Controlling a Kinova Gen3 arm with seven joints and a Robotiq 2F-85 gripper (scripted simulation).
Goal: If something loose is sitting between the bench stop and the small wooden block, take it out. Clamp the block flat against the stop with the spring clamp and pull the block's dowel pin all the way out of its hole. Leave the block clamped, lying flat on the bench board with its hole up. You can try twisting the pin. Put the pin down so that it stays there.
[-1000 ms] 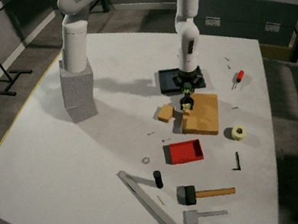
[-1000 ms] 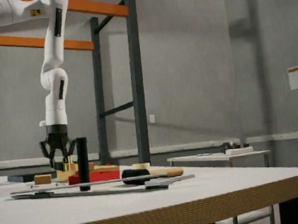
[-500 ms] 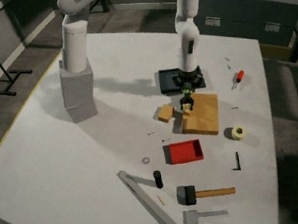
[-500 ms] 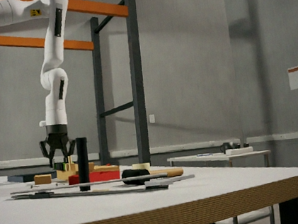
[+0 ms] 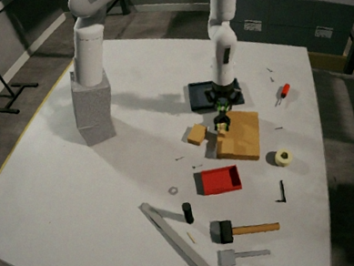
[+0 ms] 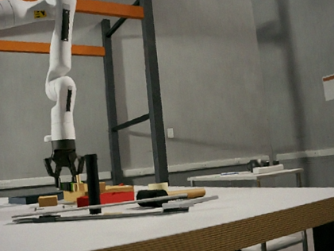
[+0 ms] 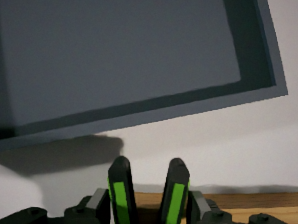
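The tan bench board (image 5: 240,141) (image 6: 120,189) (image 7: 250,201) lies flat on the table. A small pale block (image 5: 222,131) is at its left back corner, and a thin tan upright piece, perhaps the pin, (image 6: 78,178) rises there. My gripper (image 5: 223,114) (image 6: 67,184) (image 7: 148,206) points down at that corner, part open. Its green-padded fingertips stand apart with nothing held visible between them. A dark shape (image 5: 221,120) by the block may be the spring clamp. The stop, the block's hole and any gap between block and stop cannot be made out.
A dark blue tray (image 5: 199,97) (image 7: 125,60) lies just behind the board. A loose tan block (image 5: 197,134) (image 6: 47,201) is left of it. A red bin (image 5: 221,181) (image 6: 116,197), an upright black cylinder (image 5: 187,212) (image 6: 93,181), a mallet (image 5: 251,230) and a pale yellow ring (image 5: 281,162) stand nearer the front.
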